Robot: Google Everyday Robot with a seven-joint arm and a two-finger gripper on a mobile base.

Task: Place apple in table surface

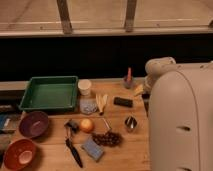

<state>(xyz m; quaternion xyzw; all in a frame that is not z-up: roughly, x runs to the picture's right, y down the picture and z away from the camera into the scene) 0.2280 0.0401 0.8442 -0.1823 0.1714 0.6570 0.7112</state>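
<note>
The apple [86,125], small, round and orange-yellow, rests on the light-brown wooden table surface [120,157], left of centre. A dark bunch of grapes [107,138] lies just to its lower right. My white arm [180,120] fills the right side of the view. My gripper shows only partly in this view. It is mostly hidden behind the arm's bulk. Nothing touches the apple.
A green tray [49,92] sits at back left, with a purple bowl [33,124] and an orange bowl [19,154] in front of it. Near the apple are a black-handled tool [74,150], a blue sponge [92,149], a white cup [85,87], a metal cup [131,123] and a black block [123,102].
</note>
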